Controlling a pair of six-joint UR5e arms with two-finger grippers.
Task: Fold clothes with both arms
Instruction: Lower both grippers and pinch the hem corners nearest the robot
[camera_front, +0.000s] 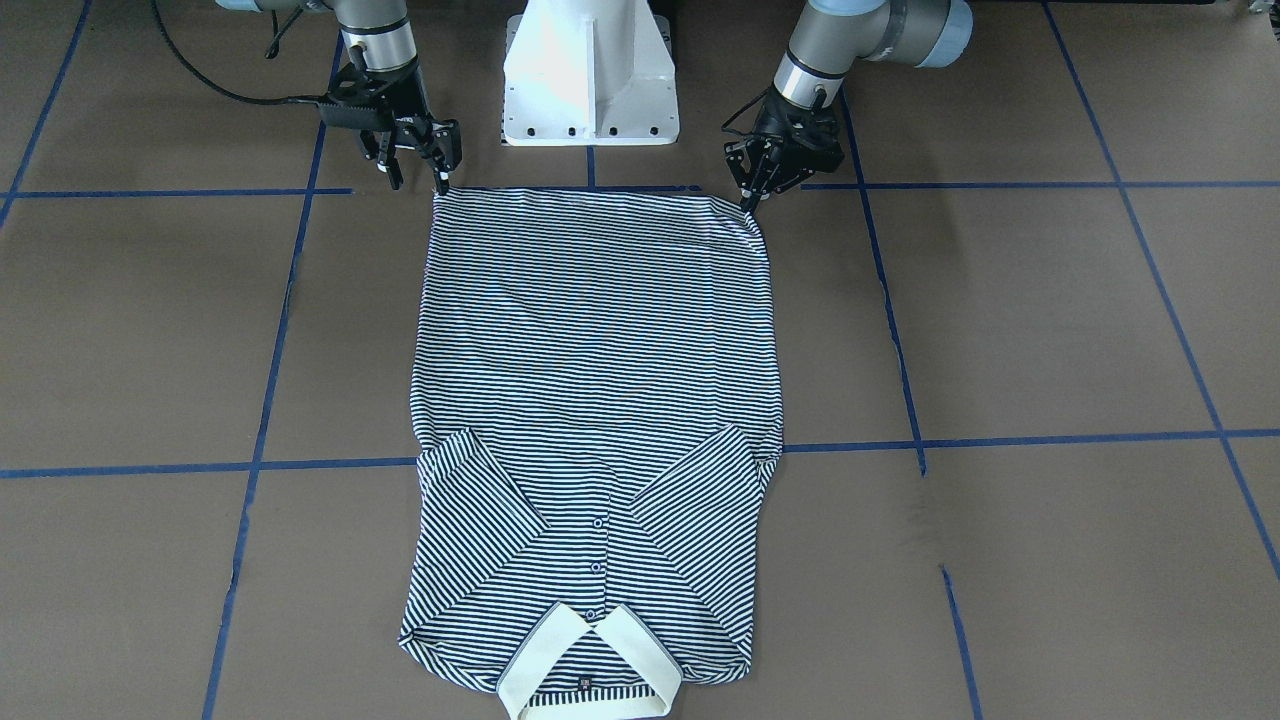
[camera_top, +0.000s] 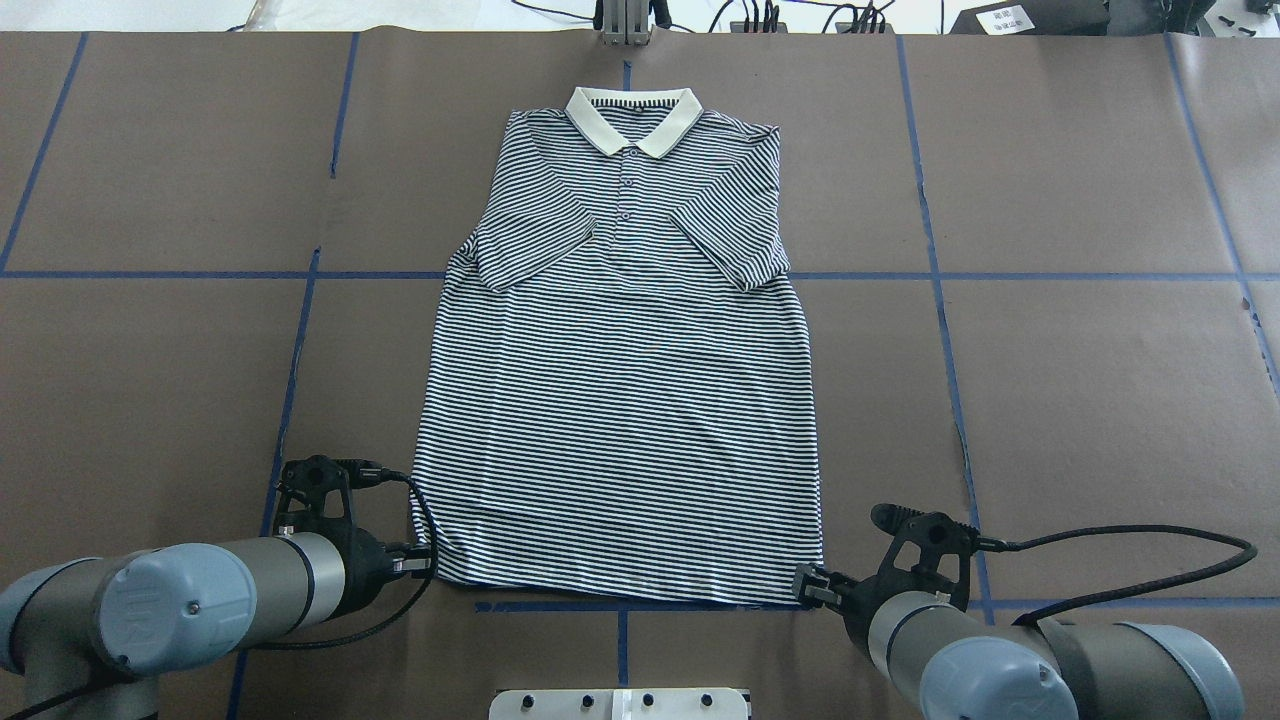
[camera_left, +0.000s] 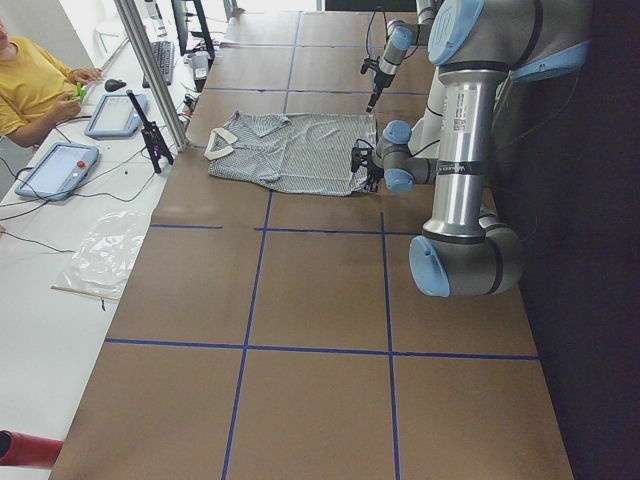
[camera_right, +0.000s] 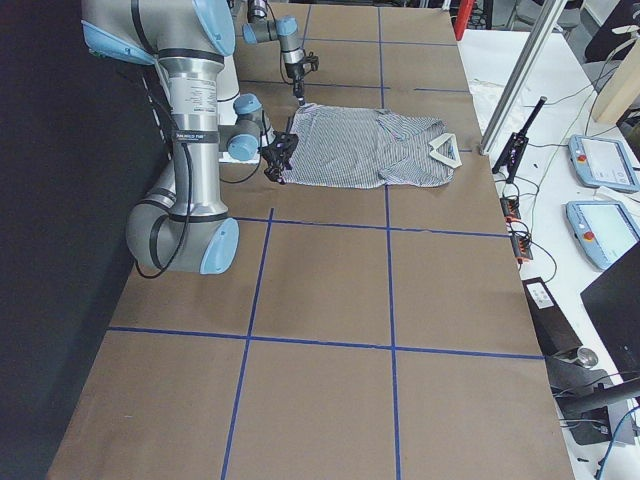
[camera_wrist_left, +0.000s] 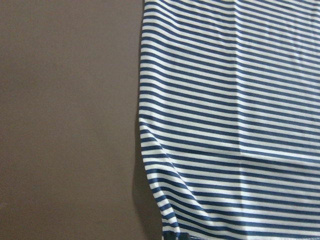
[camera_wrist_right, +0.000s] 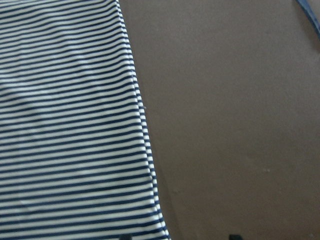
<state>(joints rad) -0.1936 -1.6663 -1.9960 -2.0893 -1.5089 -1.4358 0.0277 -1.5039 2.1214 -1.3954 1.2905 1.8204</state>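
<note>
From the front, my right gripper (camera_front: 418, 178) is hanging with its fingers spread, one tip touching a hem corner of the polo shirt (camera_front: 600, 330). My left gripper (camera_front: 752, 198) is pinching the other hem corner.

From overhead, the shirt is lying flat on the table (camera_top: 1080, 400), stretching away from both grippers, collar farthest off.

My left wrist is seeing stripes ahead and rightward.

In my right wrist view, the spread tips are straddling the shirt's edge.

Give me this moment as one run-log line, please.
shirt: flat, front up, sleeves folded in | hem: on table | left hand: at its corner, grip unclear | right hand: open at other corner
</note>
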